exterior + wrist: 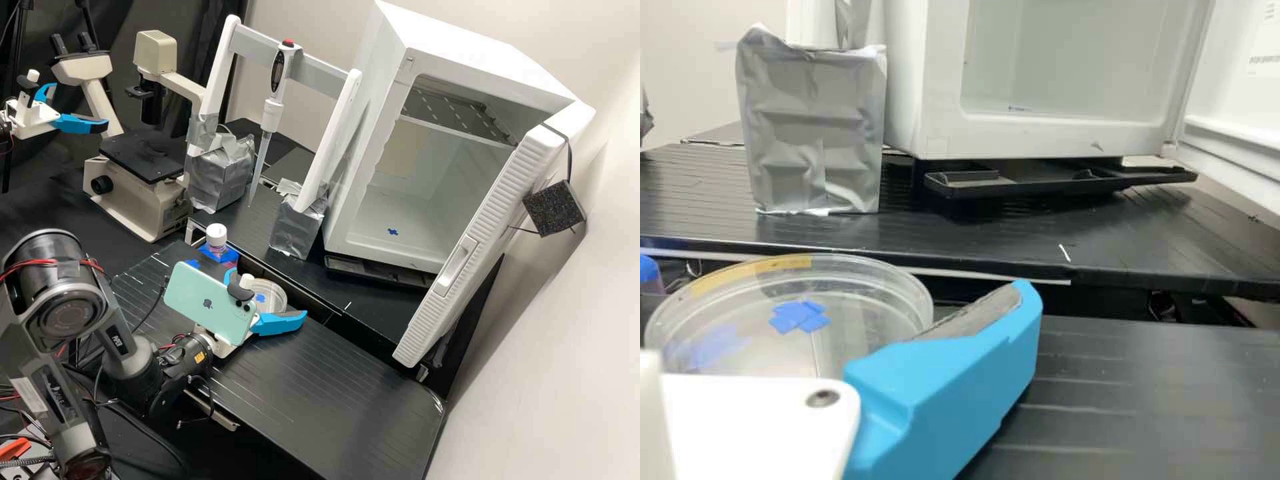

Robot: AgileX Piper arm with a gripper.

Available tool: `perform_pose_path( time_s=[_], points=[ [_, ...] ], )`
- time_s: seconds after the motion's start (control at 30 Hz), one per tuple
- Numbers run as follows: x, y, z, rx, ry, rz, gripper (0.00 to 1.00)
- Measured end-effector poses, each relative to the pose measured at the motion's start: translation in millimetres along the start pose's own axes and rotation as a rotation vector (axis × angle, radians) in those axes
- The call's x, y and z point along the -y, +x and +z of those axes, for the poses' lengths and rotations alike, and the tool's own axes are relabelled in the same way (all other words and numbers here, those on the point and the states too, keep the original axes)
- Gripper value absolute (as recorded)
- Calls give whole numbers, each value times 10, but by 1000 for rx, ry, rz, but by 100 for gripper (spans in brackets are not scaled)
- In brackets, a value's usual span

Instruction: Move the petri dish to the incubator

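Far left, high view: a microscope, cream housing, flat square black stage, round ridged focus knob. Nearer, the arm, dark grey, cylindrical joints, smooth shells, red wires looped round one joint. A plastic bottle stands beyond the desk's near part, ribbed white screw cap, clear shoulder, blue label. The desk is black, sheeted in low parallel ridges, with a dull sheen. Mounted on the arm, a mint-green phone, glossy flat slab, rounded corners.

Just past it, the petri dish: round, shallow, clear plastic, thin wall, blue tape in crossed scraps, a yellowish strip along the rim. The claw is grasping it, one smooth blue finger to each side, the dish raised over the desk's far edge. A rough grey pad lines one finger.

Behind, a slim pipette, white body, red button, tapered translucent tip, hangs from a white-and-grey frame. Its feet sit in boxy blocks wrapped in creased silver tape. Right, the incubator: white box, smooth walls, perforated metal shelf, blue mark on its floor. Its ribbed white door stands open.
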Motion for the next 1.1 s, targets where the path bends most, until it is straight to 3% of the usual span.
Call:
perform_pose_path(
  time_s=[1.1],
  points=[
    [-35, -26, 44, 10, 32, 1, 0]
  ],
)
